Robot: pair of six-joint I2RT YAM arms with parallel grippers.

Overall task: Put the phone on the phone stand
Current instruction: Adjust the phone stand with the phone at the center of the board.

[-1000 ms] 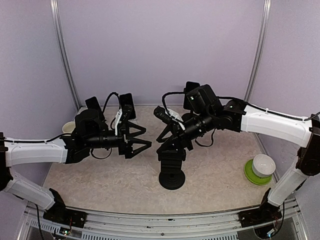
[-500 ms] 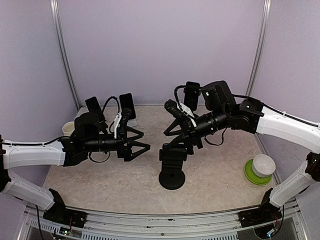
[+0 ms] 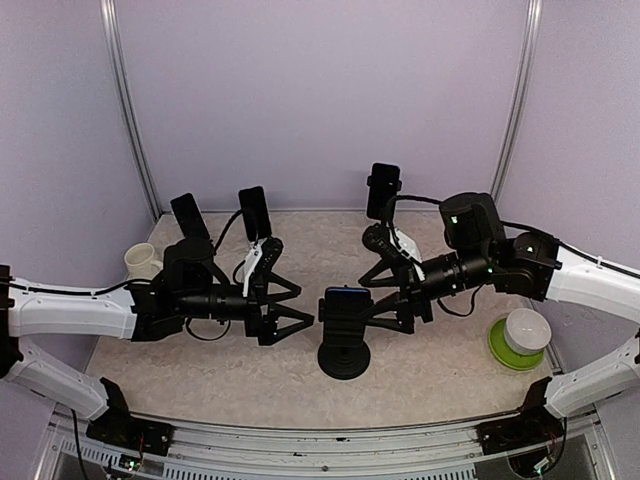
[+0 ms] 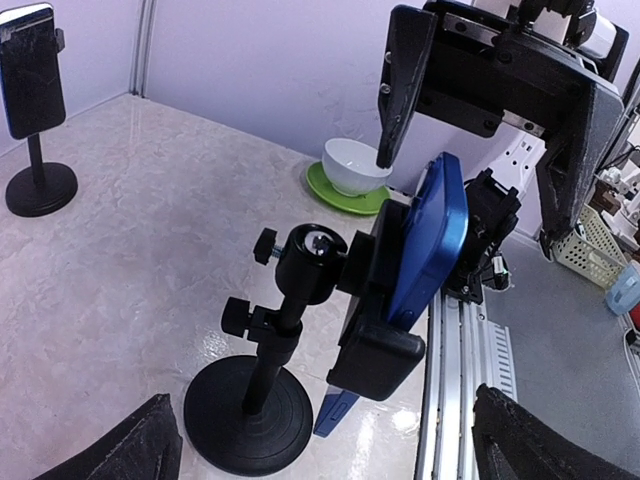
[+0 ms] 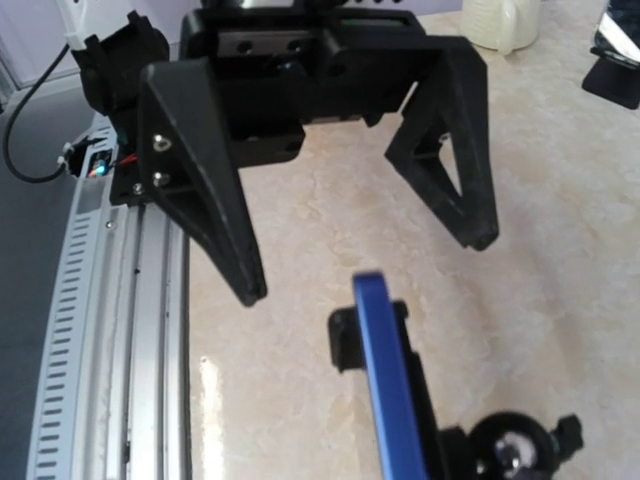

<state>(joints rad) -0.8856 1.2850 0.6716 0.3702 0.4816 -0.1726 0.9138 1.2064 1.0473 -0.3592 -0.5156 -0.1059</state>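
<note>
Two tools flanked the black phone stand (image 3: 343, 358) near the middle of the desk (image 3: 200, 372), where the blue phone (image 3: 345, 301) sat clamped in the stand's cradle, leaning a little on the ball-joint head above the round base. The right tool (image 3: 386, 304), reaching in from the right, had its jaws spread to either side of the phone's upper edge. Its wrist view showed a gap between each fingertip and the blue case, so it was pinching nothing. The left tool (image 3: 305, 306), just beside the cradle on the opposite side, was spread wide and empty too. By the look of it the placing itself was done and the step in hand was the release, with the phone carried by the stand alone. The next move seemed to call for a straight retreat by the right tool, jaws kept apart, since a brush against the case could swing the jointed head or rock the narrow base. The left tool would need only to keep clear. Three other stands with dark phones stood along the back wall, well apart from the work, and a white bowl (image 3: 525, 329) rested on a green plate (image 3: 497, 350) at the right edge.
</note>
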